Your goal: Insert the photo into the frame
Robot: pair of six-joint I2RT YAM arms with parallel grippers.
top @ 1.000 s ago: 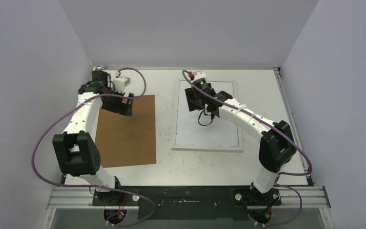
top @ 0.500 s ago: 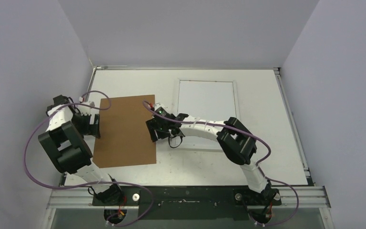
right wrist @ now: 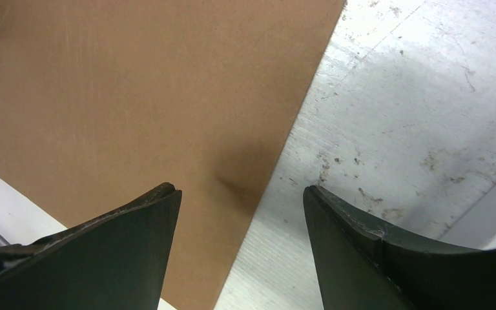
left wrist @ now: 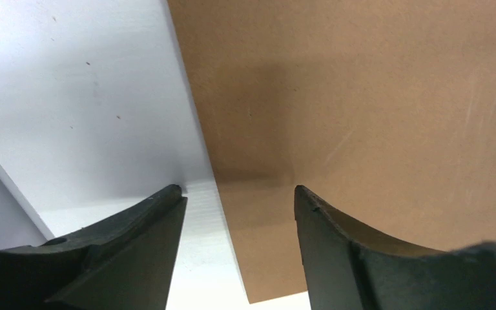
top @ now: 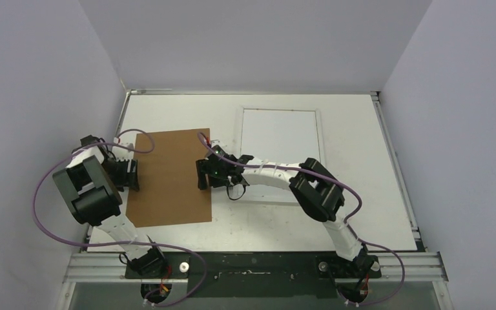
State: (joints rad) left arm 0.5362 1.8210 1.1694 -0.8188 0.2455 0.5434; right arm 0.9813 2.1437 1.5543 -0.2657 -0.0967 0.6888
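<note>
- Left jaws are standing open astride the board's left edge.
- Right jaws are gaping, empty, astride its right edge.
- Frame is lying on the desk, just right of the board.

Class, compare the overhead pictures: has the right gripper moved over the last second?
Yes. The right gripper left the frame, swinging left and nearer, and now straddles the board's right edge.
</note>
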